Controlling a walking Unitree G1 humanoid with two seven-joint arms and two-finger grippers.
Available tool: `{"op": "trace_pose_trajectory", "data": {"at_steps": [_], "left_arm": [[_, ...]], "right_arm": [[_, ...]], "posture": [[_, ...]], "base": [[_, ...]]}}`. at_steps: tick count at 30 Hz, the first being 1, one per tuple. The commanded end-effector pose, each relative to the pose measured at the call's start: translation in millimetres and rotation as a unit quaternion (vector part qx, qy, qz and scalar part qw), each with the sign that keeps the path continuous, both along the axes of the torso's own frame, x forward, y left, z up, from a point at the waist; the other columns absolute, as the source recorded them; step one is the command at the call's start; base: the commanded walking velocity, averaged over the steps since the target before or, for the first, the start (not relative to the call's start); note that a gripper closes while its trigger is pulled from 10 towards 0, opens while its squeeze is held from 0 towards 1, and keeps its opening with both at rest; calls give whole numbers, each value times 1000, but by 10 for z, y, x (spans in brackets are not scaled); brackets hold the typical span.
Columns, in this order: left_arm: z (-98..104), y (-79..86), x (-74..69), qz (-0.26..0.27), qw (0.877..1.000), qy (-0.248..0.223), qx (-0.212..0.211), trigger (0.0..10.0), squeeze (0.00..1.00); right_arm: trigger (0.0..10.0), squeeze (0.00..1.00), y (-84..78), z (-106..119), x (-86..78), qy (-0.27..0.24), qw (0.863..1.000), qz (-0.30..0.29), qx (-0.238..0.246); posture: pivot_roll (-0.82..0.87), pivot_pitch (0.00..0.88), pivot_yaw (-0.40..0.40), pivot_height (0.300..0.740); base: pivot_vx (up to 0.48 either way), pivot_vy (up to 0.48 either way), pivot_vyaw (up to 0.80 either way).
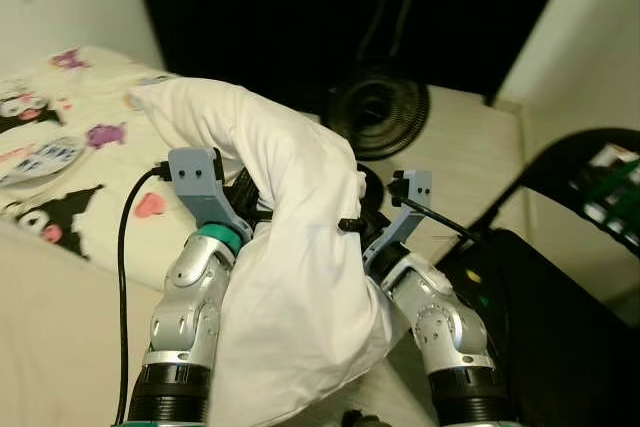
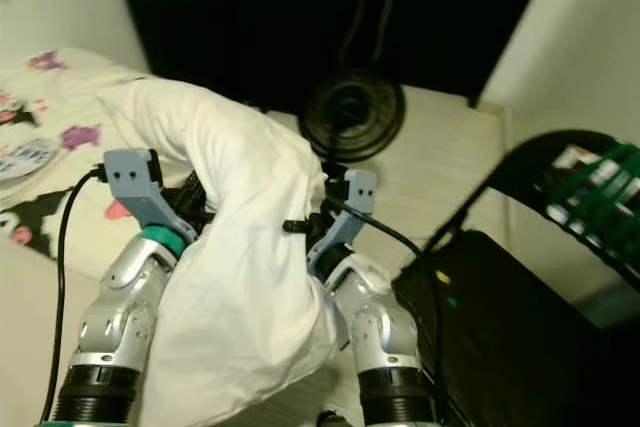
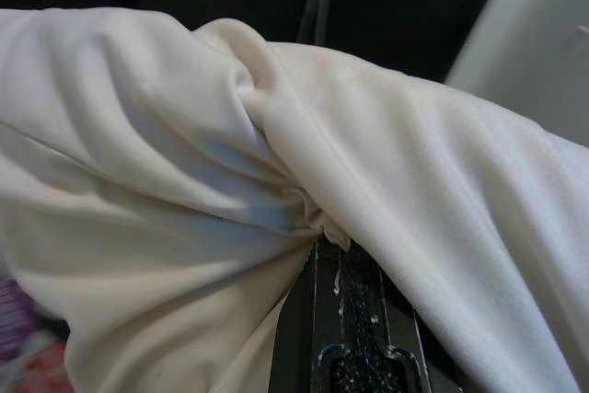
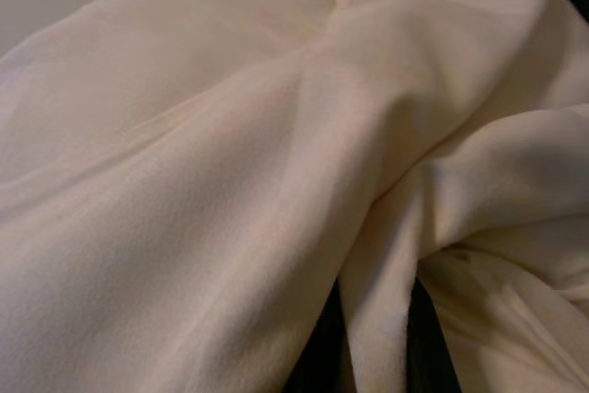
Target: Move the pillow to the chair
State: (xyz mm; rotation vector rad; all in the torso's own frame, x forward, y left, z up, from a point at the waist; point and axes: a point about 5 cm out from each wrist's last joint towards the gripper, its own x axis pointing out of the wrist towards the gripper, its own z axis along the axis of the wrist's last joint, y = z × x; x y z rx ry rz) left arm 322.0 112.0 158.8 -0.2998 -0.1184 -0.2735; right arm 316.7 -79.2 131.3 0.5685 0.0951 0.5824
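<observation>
- One white pillow [image 1: 290, 247] is in view, at frame centre, draped between the two arms and clear of the bed.
- Its long axis runs from upper left to lower centre of the head views; the upper end points toward the bed, the lower end hangs down between the forearms.
- One patterned bedspread [image 1: 60, 147] occupies the left side.
- One black chair [image 1: 560, 287] sits at the right edge, apart from the pillow.
- One round black fan [image 1: 377, 107] stands on the floor above centre.
- Two grippers are at work. The left gripper [image 1: 245, 212] presses into the pillow's left flank; in the left wrist view, cloth is bunched and pinched at one black finger [image 3: 354, 319], so it is clamped on the pillow.
- The right gripper [image 1: 360, 222] bears on the pillow's right flank; a fold of fabric is held between its two black fingers.
</observation>
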Motion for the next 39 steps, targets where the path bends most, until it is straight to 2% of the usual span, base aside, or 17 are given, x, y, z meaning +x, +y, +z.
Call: {"op": "trace_pose_trajectory", "data": {"at_steps": [1, 14, 23, 32, 39], "left_arm": [[37, -262, -43, -67, 998, -12, 4, 10000, 0], [51, -296, -52, -78, 997, -12, 2, 10000, 0], [5, -289, -64, -85, 996, -2, 17, 10000, 0], [10, -375, -47, -107, 994, -3, 22, 10000, 0], [-1, -369, -53, -107, 994, -3, 24, 10000, 0]], "right_arm": [[10000, 0, 281, 92, -68, -22, 998, 57, 25], [10000, 0, 230, 76, -90, -20, 998, 56, 22], [10000, 0, 204, 54, -102, -18, 998, 50, 19], [10000, 0, 81, 30, -108, -16, 999, 33, 9], [10000, 0, 67, -2, -128, -13, 999, 33, 3]], "posture": [[29, 0, 79, 740], [25, 0, 72, 740], [21, 0, 80, 740], [0, 0, 89, 740], [-2, 0, 87, 740]], "base": [[0, 0, -800], [0, 0, -800], [0, 0, -800], [0, 0, -800], [0, 0, -800]]}}
